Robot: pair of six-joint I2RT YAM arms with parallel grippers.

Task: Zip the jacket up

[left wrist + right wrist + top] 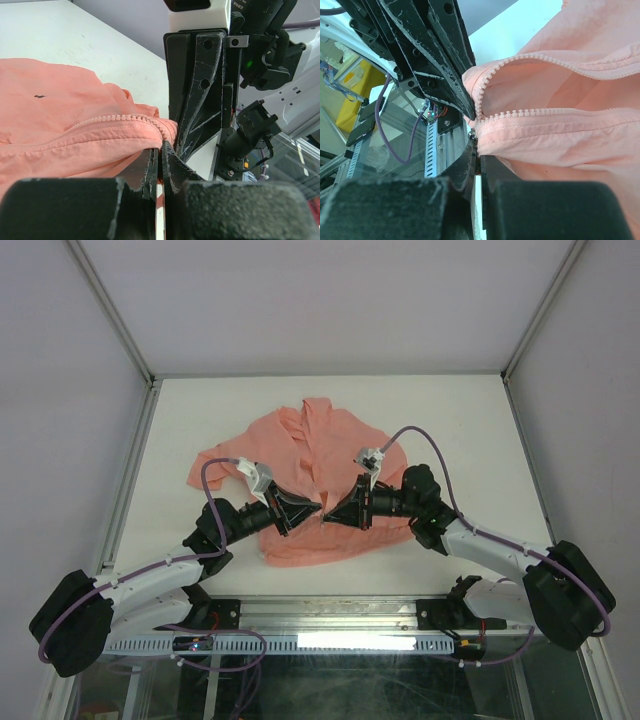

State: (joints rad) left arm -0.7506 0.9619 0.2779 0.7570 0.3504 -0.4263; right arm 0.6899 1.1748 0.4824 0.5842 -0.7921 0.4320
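The salmon-pink jacket point(305, 465) lies wrinkled on the white table point(460, 430), collar to the back, its front opening running down the middle. Both grippers meet at the lower end of that opening. My left gripper point(312, 508) is shut, pinching the hem fabric beside the zipper teeth point(120, 119); its jaws point(161, 152) press together on pink cloth point(60, 125). My right gripper point(328, 516) is shut too point(477, 152), clamped at the bottom of the zipper where the two rows of teeth point(530, 114) part. A tiny dark mark point(39, 96) shows on the chest.
The other arm's black fingers fill each wrist view point(200, 95) point(435, 55), nearly touching my own. An aluminium rail point(300, 640) runs along the near table edge. White enclosure walls stand on three sides. Purple cables point(425, 440) loop above the arms.
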